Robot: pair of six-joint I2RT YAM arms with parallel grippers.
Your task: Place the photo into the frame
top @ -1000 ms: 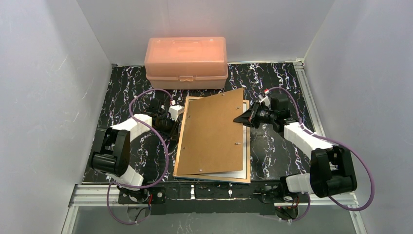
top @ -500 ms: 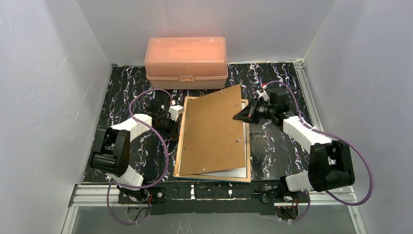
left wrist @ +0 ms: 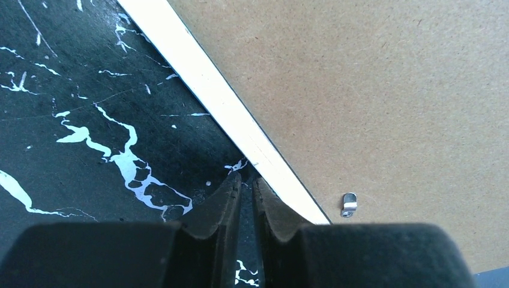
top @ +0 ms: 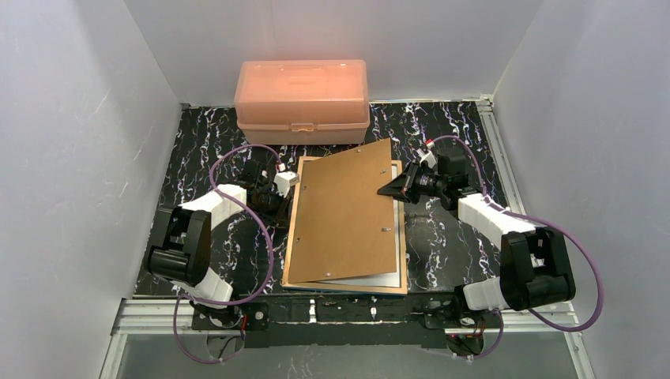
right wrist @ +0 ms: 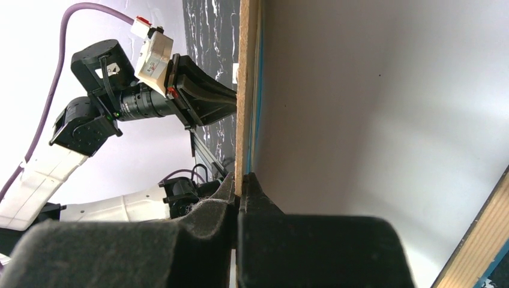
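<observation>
Two arms flank the face-down frame (top: 290,237). The right gripper (top: 385,190) pinches the backing board (top: 348,213), lifting its far corner, probably to settle the white sheet (top: 371,279) beneath, seemingly the photo. The left gripper (left wrist: 247,179), nearly closed and empty, sits at the frame's edge, likely steadying it.

A closed salmon-pink box (top: 302,100) stands at the back of the marbled table (top: 204,144).

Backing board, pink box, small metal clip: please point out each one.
backing board (top: 344,213), top view, centre of its brown face.
pink box (top: 302,83), top view, middle of its lid.
metal clip (left wrist: 349,204), left wrist view, its middle.
</observation>
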